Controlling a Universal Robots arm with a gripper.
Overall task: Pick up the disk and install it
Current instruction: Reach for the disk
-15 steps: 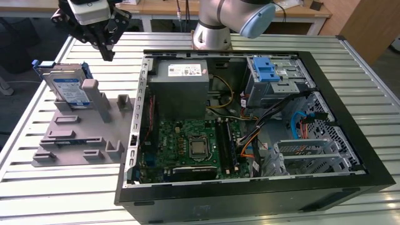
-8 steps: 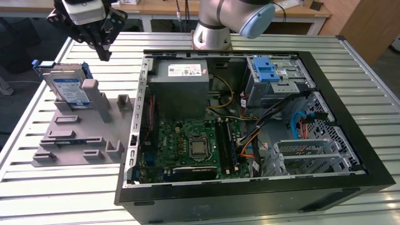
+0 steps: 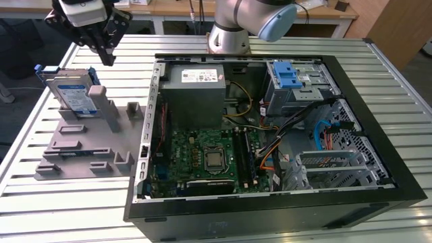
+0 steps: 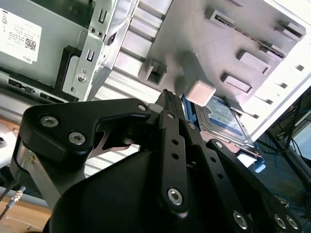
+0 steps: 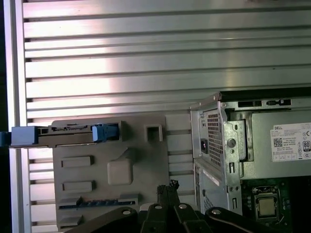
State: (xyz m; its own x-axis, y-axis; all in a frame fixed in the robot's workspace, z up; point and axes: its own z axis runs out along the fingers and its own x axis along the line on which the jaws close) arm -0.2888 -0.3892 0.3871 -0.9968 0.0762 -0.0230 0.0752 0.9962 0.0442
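The disk is a silver-grey drive with a blue-and-white label in a blue bracket. It stands on edge, leaning in a slot at the far end of the grey fixture plate, at the exterior view's left. My gripper hangs above and just beyond the disk, apart from it, with its black fingers shut and nothing between them. In the second wrist view the closed fingertips point toward the fixture, with the disk beside them. The first wrist view shows the disk edge-on, away from my gripper.
An open black computer case lies on the slatted metal table. Inside are a grey power supply, a motherboard and a silver drive cage with a blue latch. The arm's base stands behind the case.
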